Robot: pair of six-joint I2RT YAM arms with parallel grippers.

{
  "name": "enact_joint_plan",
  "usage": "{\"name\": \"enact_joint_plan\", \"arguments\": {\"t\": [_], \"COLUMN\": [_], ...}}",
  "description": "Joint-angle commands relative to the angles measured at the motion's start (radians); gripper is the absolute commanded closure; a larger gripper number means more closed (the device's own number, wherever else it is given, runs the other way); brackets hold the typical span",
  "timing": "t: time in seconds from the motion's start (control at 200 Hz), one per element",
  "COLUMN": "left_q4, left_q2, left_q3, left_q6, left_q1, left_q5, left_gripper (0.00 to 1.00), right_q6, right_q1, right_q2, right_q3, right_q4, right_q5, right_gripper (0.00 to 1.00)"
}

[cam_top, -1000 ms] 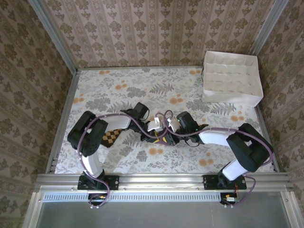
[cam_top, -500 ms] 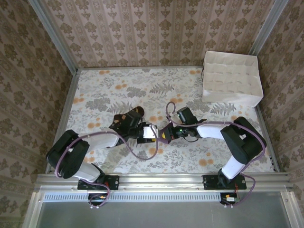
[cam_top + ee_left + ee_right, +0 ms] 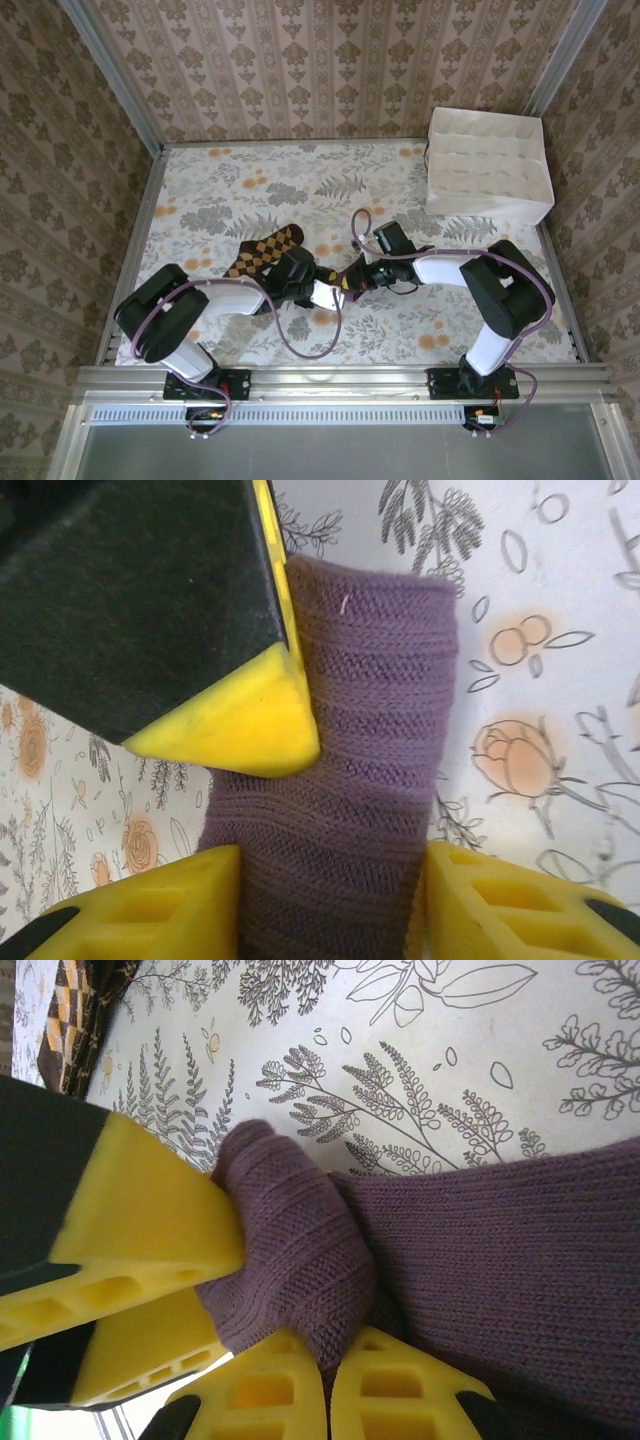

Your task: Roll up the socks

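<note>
Left wrist camera: our left hand (image 3: 325, 885) sits astride the purple sock (image 3: 370, 680) on the desk (image 3: 250, 180); we cannot tell if it squeezes. Our right hand (image 3: 330, 1375) pinches the sock's end. Next we roll it tight.

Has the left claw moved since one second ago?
Yes: the left claw has shifted toward the near rail, closer to the orange flower print.

far table (image 3: 300, 170): open | far-right corner: white box (image 3: 488, 178) | left of centre: brown sock (image 3: 262, 252)
</note>
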Motion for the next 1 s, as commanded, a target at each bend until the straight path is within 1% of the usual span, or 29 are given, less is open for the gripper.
{"name": "enact_joint_plan", "arguments": {"t": [0.0, 0.1, 0.135, 0.16, 0.2, 0.25, 0.28, 0.33, 0.36, 0.48, 0.615, 0.69, 0.77, 0.88, 0.995], "left_q4": [-0.033, -0.038, -0.044, -0.051, -0.067, -0.077, -0.079, -0.079, -0.076, -0.073, -0.076, -0.080, -0.085, -0.084, -0.045], "left_q2": [0.055, 0.090, 0.100, 0.108, 0.117, 0.127, 0.131, 0.137, 0.140, 0.152, 0.163, 0.160, 0.149, 0.126, 0.102], "left_q3": [0.027, 0.041, 0.047, 0.049, 0.054, 0.054, 0.051, 0.043, 0.038, 0.030, 0.033, 0.031, 0.024, 0.005, -0.028], "left_q6": [0.058, 0.075, 0.081, 0.086, 0.096, 0.100, 0.101, 0.109, 0.112, 0.106, 0.100, 0.094, 0.083, 0.069, 0.060], "left_q1": [-0.011, -0.016, -0.019, -0.021, -0.026, -0.037, -0.044, -0.056, -0.063, -0.080, -0.094, -0.101, -0.106, -0.119, -0.155], "left_q5": [-0.018, -0.029, -0.032, -0.032, -0.039, -0.059, -0.072, -0.099, -0.112, -0.141, -0.162, -0.170, -0.180, -0.196, -0.237], "left_gripper": [0.52, 0.53, 0.56, 0.60, 0.70, 0.91, 1.00, 1.00, 1.00, 1.00, 1.00, 1.00, 1.00, 1.00, 1.00], "right_q6": [-0.002, -0.007, -0.009, -0.011, -0.018, -0.027, -0.033, -0.037, -0.034, -0.042, -0.023, -0.001, 0.016, 0.025, 0.005], "right_q1": [-0.007, -0.007, -0.007, -0.007, -0.007, -0.008, -0.009, -0.018, -0.025, -0.074, -0.136, -0.160, -0.170, -0.168, -0.154], "right_q2": [0.093, 0.099, 0.097, 0.091, 0.074, 0.036, 0.007, -0.051, -0.083, -0.178, -0.232, -0.219, -0.175, -0.070, 0.064], "right_q3": [-0.042, -0.030, -0.025, -0.021, -0.011, 0.006, 0.018, 0.041, 0.057, 0.118, 0.125, 0.115, 0.112, 0.130, 0.212], "right_q4": [-0.175, -0.185, -0.191, -0.200, -0.219, -0.252, -0.280, -0.331, -0.362, -0.489, -0.568, -0.586, -0.586, -0.546, -0.529], "right_q5": [0.151, 0.124, 0.116, 0.113, 0.111, 0.111, 0.118, 0.141, 0.153, 0.169, 0.253, 0.318, 0.353, 0.340, 0.331], "right_gripper": [1.00, 1.00, 1.00, 1.00, 0.94, 0.82, 0.74, 0.63, 0.60, 0.57, 0.55, 0.57, 0.60, 0.65, 0.73]}}
